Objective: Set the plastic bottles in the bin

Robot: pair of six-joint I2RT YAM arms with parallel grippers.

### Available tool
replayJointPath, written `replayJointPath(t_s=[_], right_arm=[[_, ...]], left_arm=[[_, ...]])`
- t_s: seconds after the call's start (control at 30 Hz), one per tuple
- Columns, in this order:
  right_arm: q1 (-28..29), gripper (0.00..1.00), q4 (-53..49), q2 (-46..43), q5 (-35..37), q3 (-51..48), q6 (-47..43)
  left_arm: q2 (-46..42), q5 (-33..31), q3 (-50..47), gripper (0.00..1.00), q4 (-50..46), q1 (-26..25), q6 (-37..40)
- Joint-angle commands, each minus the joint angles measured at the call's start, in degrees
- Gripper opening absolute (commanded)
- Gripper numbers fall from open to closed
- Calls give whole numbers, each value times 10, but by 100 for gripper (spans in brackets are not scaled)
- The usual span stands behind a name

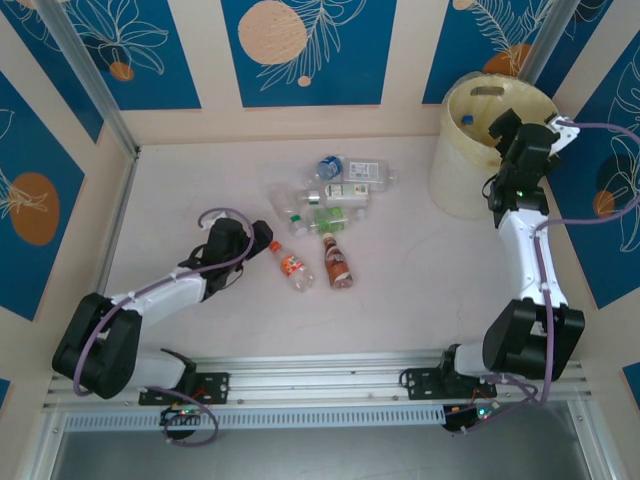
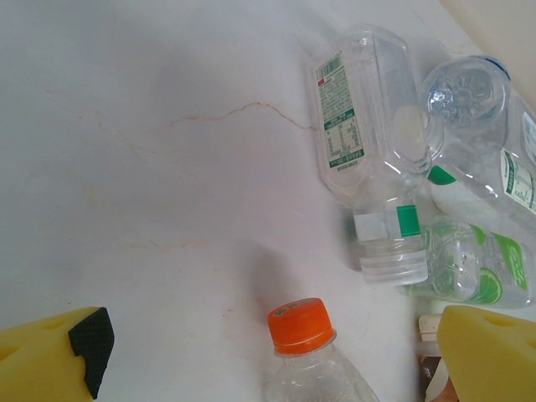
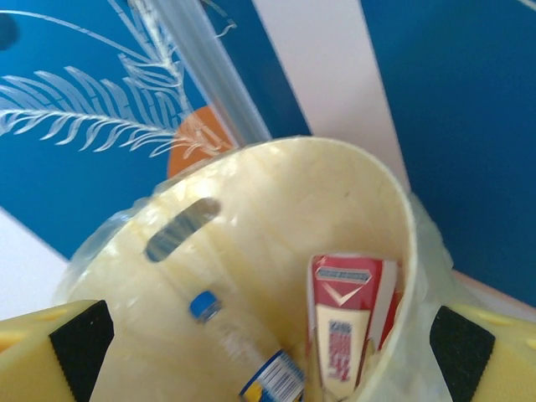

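Top external view: the bin point(image 1: 452, 178) is holding a plastic bottle point(image 3: 347, 322), while a cluster point(image 1: 330, 208) is waiting mid-table. My right gripper point(image 1: 500, 127) is hanging wide and empty above the bin; my left gripper point(image 1: 260, 233) is gaping beside an orange-capped bottle point(image 2: 300, 325).

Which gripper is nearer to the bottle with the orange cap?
Left. The left gripper, open, sits right beside the orange-capped bottle, whose cap end points toward it. The right gripper is far away, above the bin.
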Motion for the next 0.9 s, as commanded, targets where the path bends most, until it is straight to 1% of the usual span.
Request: replayJointPath(t_s=[0.0,0.2,0.3,0.33,0.4,0.5,0.57,0.63,0.7,0.77,0.87], right_arm=[[15,99,5,-45,-91,-26,15],[46,100,-59,-110,-250,-69,9],[54,100,-80,-142,-314,-103,13],[55,100,-80,-152,-334,-117,13],[57,100,-60,-172,-386,-156,9],[65,100,24,-190,-447,-229,7],[76,100,50,-188,-455,-251,8],[85,100,49,-181,-449,-252,4],[93,100,44,-173,-440,-247,0],[99,100,35,-168,-439,-238,-8],[105,100,18,-167,-428,-231,-22]], left_arm=[[12,-6,35,100,-78,2,-32],[2,-25,80,100,-204,-45,-51],[-15,-46,86,100,-283,-80,-86],[-21,-44,82,100,-294,-88,-94],[-34,-35,71,100,-311,-103,-117],[-45,-19,49,100,-308,-131,-158],[-37,-7,41,100,-292,-156,-184],[-14,10,45,100,-277,-168,-190],[16,20,71,100,-278,-173,-173],[44,16,106,100,-295,-183,-158],[73,18,134,100,-292,-192,-147]])
